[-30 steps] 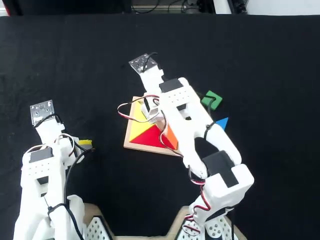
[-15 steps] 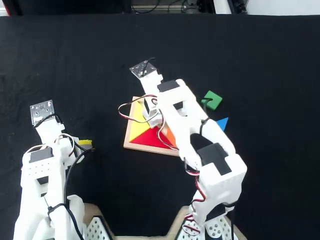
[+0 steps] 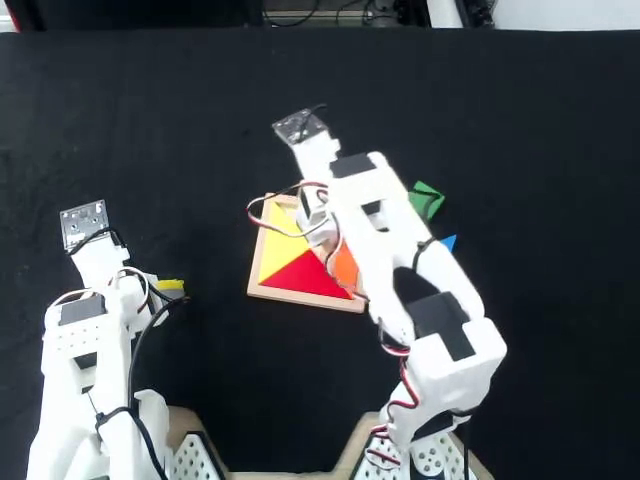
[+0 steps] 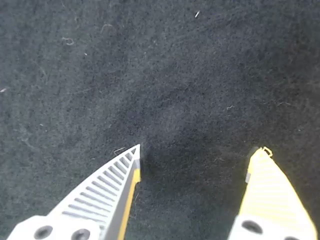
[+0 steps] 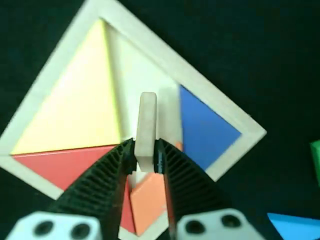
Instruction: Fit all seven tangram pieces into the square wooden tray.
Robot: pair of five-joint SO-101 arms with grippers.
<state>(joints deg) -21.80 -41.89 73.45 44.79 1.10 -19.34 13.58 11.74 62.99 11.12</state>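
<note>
Tangram piece (image 5: 147,117), pale, thin and stiff, stands on edge, pinched by the jaws of the right gripper (image 5: 145,150) above the gap in the wooden tray (image 5: 210,98). It is likely light and slick, so grip its flat faces. Left gripper (image 4: 200,150) is spread wide over bare cloth (image 4: 150,60)

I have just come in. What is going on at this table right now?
The right claw is shut on a pale piece, held on edge over the bare gap in the wooden tray. Already in the tray lie a yellow triangle, a red triangle, an orange piece and a blue piece. A green piece and a small blue triangle wait on the cloth beside the tray. The left claw is open over bare black cloth, holding nothing.
</note>
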